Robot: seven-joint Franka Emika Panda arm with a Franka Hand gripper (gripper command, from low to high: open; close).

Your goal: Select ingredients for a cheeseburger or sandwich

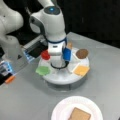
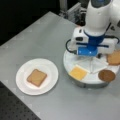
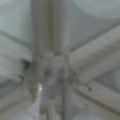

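The white-and-blue gripper (image 1: 59,65) is down over the hub of the round white divided tray (image 1: 65,79) at frame centre; whether its jaws are spread or closed, I cannot tell. One tan-brown toast square (image 2: 37,77) lies on the round white plate (image 2: 23,86), lower right. Yellow cheese square (image 2: 78,73), dark brown patty disc (image 2: 106,75), green lettuce blob (image 1: 43,70) and red tomato disc (image 1: 45,55) sit in tray compartments.

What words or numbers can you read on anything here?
None can be read. The white robot arm, the round white plate, the tan-brown toast square, the round white sectioned tray and the yellow cheese square carry no legible writing.
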